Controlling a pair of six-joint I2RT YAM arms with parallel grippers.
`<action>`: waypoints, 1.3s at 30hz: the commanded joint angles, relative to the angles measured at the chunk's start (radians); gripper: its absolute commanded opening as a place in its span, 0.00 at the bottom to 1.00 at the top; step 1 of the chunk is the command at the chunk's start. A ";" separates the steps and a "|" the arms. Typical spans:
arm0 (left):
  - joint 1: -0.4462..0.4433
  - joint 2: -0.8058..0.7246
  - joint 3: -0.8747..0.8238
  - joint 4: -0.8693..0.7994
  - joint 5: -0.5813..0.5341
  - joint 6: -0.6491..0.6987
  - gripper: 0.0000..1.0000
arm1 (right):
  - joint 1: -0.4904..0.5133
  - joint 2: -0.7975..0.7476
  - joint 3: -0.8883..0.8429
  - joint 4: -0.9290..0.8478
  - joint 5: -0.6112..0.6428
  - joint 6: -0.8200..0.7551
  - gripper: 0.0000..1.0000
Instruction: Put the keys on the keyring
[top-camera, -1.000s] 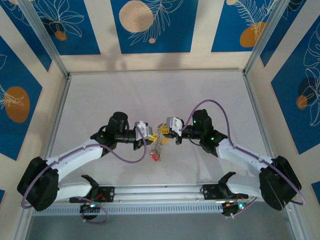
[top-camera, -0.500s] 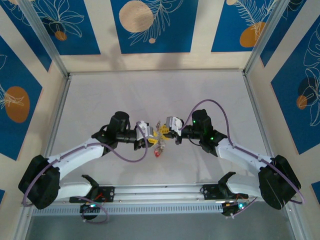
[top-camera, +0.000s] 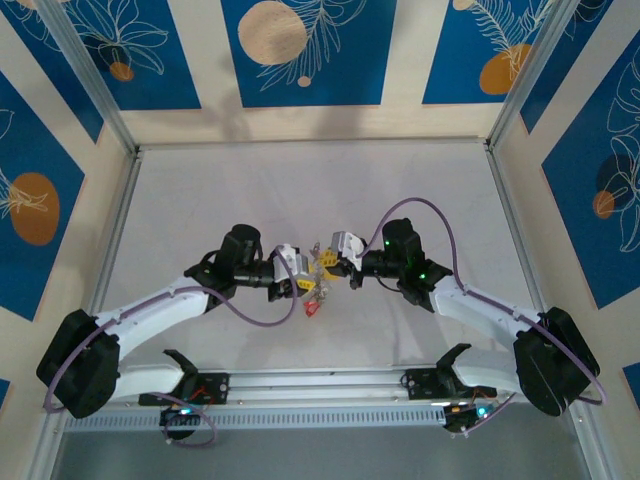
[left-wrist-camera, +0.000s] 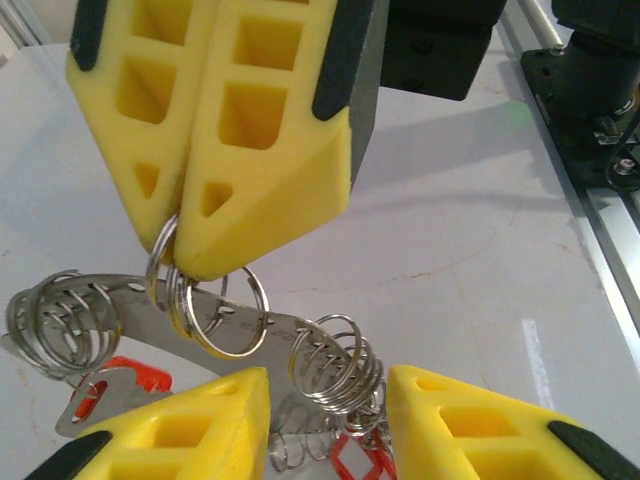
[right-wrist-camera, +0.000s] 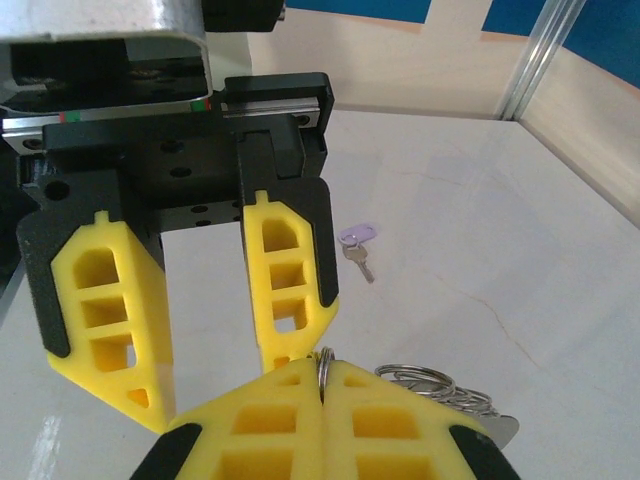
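The keyring (left-wrist-camera: 245, 322) is a wide grey metal band hanging in the air, with several small split rings (left-wrist-camera: 335, 372) threaded on it. Red keys (left-wrist-camera: 133, 374) dangle below it, and they show red under the two grippers in the top view (top-camera: 311, 309). My right gripper (right-wrist-camera: 322, 385) is shut on one small split ring (right-wrist-camera: 322, 364), which sits on the band (left-wrist-camera: 165, 272). My left gripper (left-wrist-camera: 328, 395) is open, its fingers (left-wrist-camera: 215, 425) either side of a stack of rings without touching them. A pale purple key (right-wrist-camera: 358, 240) lies on the table.
The two grippers (top-camera: 298, 281) (top-camera: 325, 262) meet tip to tip above the middle of the white table (top-camera: 200, 200). Metal frame rails (top-camera: 110, 260) border the table on the left, right and near sides.
My left gripper's jaws have opened wider. The hanging bunch and both grippers have shifted only slightly. The right gripper stays shut.
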 joint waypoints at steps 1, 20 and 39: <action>-0.009 -0.014 -0.017 0.060 -0.028 -0.016 0.36 | -0.006 -0.005 0.017 0.049 -0.016 0.015 0.00; -0.008 -0.007 -0.019 0.174 -0.007 -0.150 0.26 | -0.005 -0.006 0.012 0.053 -0.025 0.003 0.00; -0.001 0.024 0.018 0.212 0.011 -0.225 0.20 | 0.003 -0.002 0.012 0.040 -0.011 -0.022 0.00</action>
